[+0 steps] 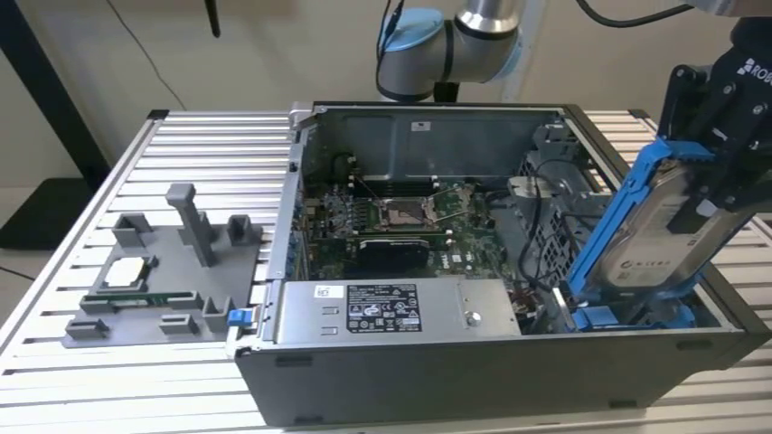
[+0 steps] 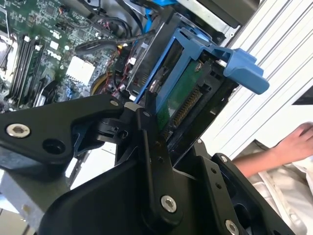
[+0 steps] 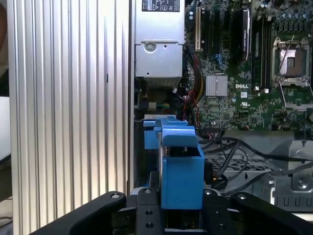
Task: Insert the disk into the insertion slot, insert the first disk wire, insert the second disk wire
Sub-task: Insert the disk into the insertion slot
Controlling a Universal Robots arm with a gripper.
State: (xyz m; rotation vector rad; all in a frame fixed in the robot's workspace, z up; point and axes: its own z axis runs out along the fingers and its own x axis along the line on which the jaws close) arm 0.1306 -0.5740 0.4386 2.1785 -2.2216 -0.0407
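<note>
The disk (image 1: 661, 237), a silver drive in a bright blue caddy, hangs tilted over the open computer case at the exterior view's right. My gripper (image 1: 710, 201) is shut on its upper part. The disk's lower end reaches down to the insertion slot (image 1: 627, 316), a grey cage with blue tabs in the case's near right corner. In the second wrist view the disk (image 2: 182, 93) shows its green board and connector between my black fingers (image 2: 147, 120). In the first wrist view the blue caddy (image 3: 181, 166) stands just beyond my gripper (image 3: 181, 208).
Inside the case lie the motherboard (image 1: 399, 217), a grey labelled power-supply box (image 1: 399, 312) and loose black cables (image 1: 537, 231) beside the slot. A grey fixture tray (image 1: 157, 280) with posts sits on the ribbed table at the exterior view's left. A person's hand (image 2: 293, 144) rests nearby.
</note>
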